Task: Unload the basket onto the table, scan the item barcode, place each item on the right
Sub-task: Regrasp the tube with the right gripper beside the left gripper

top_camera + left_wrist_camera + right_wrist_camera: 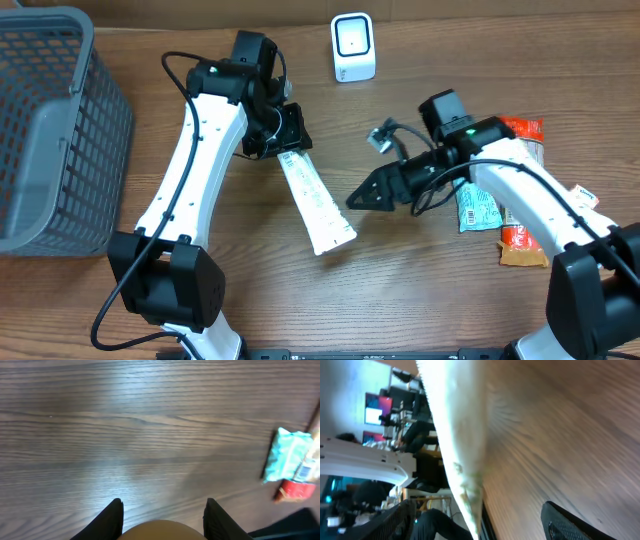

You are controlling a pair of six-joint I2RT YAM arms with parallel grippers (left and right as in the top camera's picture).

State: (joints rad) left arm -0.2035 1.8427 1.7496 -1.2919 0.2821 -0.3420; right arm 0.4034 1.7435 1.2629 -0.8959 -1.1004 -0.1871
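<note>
White long packet (pixel 318 205) is held slanting from your left gripper (pixel 287 148), whose fingers pinch its upper end; it sits well apart from the scanner (pixel 353 47). Your right gripper (pixel 358 198) stands just beside the packet's lower end, fingers spread, holding nothing; snack packs (pixel 500 200) lie beneath that arm; the basket (pixel 50 130) stands far left.

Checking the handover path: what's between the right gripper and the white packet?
Only bare table, seen overhead; the right gripper stands open close to the white packet.
</note>
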